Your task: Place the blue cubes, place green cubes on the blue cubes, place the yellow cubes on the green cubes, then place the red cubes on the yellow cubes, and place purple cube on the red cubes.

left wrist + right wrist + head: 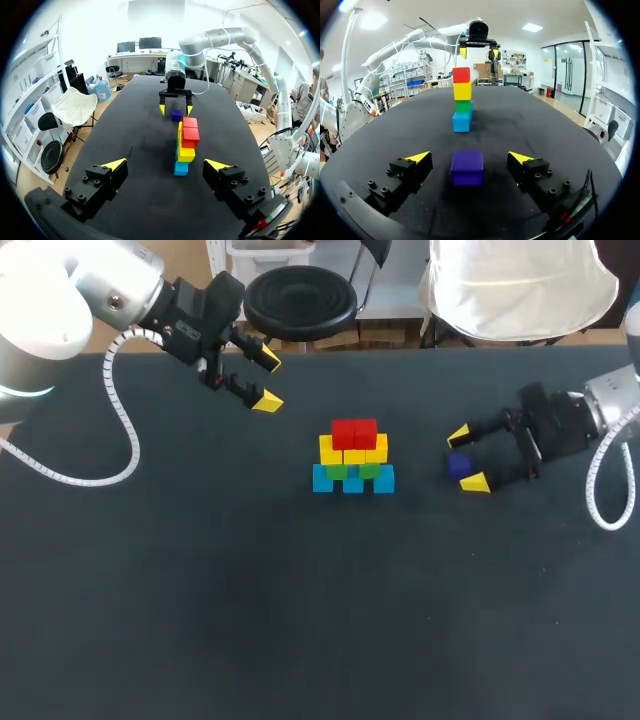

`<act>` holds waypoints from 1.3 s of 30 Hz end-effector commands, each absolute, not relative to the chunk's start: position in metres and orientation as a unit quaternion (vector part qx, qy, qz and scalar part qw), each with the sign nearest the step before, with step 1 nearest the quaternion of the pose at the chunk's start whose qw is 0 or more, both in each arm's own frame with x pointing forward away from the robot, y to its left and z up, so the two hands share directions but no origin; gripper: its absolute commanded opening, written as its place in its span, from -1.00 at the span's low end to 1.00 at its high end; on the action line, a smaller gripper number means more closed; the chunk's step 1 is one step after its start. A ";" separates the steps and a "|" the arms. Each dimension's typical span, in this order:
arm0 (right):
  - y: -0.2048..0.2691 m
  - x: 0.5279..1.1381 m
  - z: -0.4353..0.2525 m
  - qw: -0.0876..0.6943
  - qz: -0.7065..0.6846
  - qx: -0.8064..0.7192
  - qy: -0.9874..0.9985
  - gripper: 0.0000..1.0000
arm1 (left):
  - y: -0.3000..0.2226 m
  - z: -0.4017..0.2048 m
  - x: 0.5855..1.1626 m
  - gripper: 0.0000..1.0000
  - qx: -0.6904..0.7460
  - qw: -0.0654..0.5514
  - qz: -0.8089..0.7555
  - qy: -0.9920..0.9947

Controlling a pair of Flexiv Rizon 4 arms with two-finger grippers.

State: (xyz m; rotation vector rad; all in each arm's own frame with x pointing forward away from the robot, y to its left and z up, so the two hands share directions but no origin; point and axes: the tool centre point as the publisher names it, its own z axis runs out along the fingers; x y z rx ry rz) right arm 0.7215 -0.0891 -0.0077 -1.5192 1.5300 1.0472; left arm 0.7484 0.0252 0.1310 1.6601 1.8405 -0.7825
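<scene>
Right gripper [469, 157]: fingers spread wide on either side of the purple cube [467, 167], not touching it. The cube sits on the table [200, 590], near the pyramid [353, 458]. Left gripper [267, 382]: open, empty, well apart. Blue, green, yellow and red layers look built, so only the purple cube remains. The head view shows each layer's width, while the wrist views show a single column.

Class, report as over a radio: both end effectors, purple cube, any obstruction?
Left end effector open, empty, away from stack. Right end effector open around purple cube on table, not gripping. Nothing between cube and stack.
</scene>
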 end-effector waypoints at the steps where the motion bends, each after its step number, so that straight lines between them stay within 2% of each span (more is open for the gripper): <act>1: -0.089 0.722 -0.004 0.353 0.395 -0.591 0.609 1.00 | 0.025 0.131 0.750 1.00 0.616 0.267 -0.290 0.682; 23: -0.091 0.718 -0.004 0.352 0.383 -0.583 0.624 1.00 | 0.025 0.131 0.750 1.00 0.616 0.267 -0.290 0.682; 26: -0.090 0.718 -0.005 0.351 0.385 -0.585 0.622 0.32 | 0.025 0.131 0.750 1.00 0.616 0.267 -0.290 0.682; 28: -0.089 0.718 -0.006 0.349 0.386 -0.585 0.622 0.10 | 0.025 0.131 0.750 1.00 0.616 0.267 -0.290 0.682; 29: -0.089 0.718 -0.006 0.348 0.387 -0.585 0.622 0.02 | 0.025 0.131 0.750 1.00 0.616 0.267 -0.290 0.682; 35: -0.088 0.719 -0.007 0.345 0.388 -0.587 0.621 -0.08 | 0.025 0.131 0.750 1.00 0.616 0.267 -0.290 0.682; 36: -0.088 0.719 -0.007 0.345 0.388 -0.587 0.621 -0.20 | 0.025 0.131 0.750 1.00 0.616 0.267 -0.290 0.682; 37: -0.088 0.719 -0.007 0.345 0.387 -0.587 0.621 -0.40 | 0.025 0.131 0.750 1.00 0.616 0.267 -0.290 0.682; 39: -0.088 0.718 -0.006 0.344 0.387 -0.587 0.622 -1.00 | 0.025 0.131 0.750 1.00 0.616 0.267 -0.290 0.682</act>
